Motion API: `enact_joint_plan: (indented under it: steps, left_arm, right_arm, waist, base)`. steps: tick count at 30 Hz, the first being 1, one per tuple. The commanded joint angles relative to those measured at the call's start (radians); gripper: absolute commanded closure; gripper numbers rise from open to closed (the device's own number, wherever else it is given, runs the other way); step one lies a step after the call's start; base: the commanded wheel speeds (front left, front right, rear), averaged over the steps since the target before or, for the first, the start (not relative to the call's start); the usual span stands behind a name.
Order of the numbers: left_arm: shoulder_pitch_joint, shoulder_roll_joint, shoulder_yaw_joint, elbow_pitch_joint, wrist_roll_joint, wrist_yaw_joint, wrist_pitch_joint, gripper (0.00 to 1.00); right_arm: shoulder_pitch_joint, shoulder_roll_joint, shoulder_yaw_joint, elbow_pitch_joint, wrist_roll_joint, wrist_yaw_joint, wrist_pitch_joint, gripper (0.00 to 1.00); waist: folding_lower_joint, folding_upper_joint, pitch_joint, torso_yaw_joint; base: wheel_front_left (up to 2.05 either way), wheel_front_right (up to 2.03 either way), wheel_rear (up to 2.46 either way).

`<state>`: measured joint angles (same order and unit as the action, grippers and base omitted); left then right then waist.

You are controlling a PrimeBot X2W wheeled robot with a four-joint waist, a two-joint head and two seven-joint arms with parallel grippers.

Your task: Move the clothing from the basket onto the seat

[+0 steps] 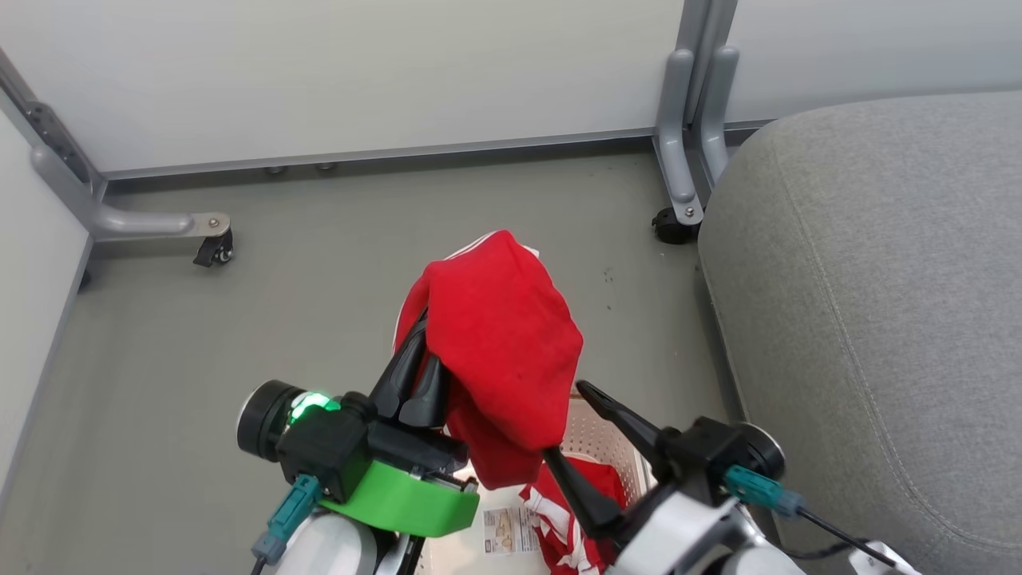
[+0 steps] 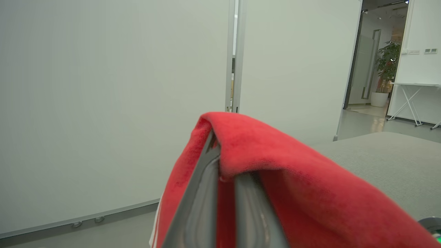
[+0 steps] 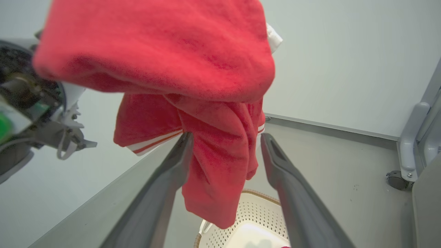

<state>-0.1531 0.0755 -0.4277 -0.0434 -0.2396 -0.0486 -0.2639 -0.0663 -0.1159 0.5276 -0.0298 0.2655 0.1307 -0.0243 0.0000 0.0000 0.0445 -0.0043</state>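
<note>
My left gripper (image 1: 417,363) is shut on a red garment of the clothing (image 1: 503,343), held up above the floor; the cloth drapes over its fingers (image 2: 203,186) and hangs down to the right. My right gripper (image 1: 563,419) stands open, one finger on each side of the hanging fabric (image 3: 220,162), not closed on it. Below them sits the cream perforated basket (image 1: 604,451), with another red, white-striped garment (image 1: 571,523) and a paper label (image 1: 507,531) inside. The grey seat (image 1: 878,319) lies to the right of the basket.
White partition panels (image 1: 359,72) close off the back and left. Their grey metal feet with castors stand on the floor at the left (image 1: 209,243) and beside the seat's far corner (image 1: 677,217). Grey floor (image 1: 319,263) lies between them.
</note>
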Motion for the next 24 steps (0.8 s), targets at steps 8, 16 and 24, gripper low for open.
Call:
enact_joint_plan:
  steps: [8, 16, 24]
  left_arm:
    - [-0.040, -0.011, -0.014, 0.005, 0.008, -0.012, -0.001, 1.00]
    - [-0.043, -0.014, -0.021, 0.004, 0.009, -0.013, -0.001, 1.00]
    - [-0.045, -0.016, -0.024, 0.001, 0.008, -0.018, -0.001, 1.00]
  right_arm:
    - [-0.186, 0.005, 0.119, 0.128, 0.039, 0.000, -0.053, 0.00]
    - [-0.300, 0.031, 0.175, 0.252, 0.063, 0.000, -0.094, 0.48]
    - [-0.345, 0.046, 0.197, 0.312, 0.081, 0.000, -0.122, 1.00]
  waist:
    - [0.0000, 0.0000, 0.030, 0.034]
    - [0.0000, 0.0000, 0.039, 0.046]
    - [0.0000, 0.0000, 0.046, 0.048]
  base:
    - [0.00, 0.00, 0.00]
    - [0.00, 0.00, 0.00]
    - [0.00, 0.00, 0.00]
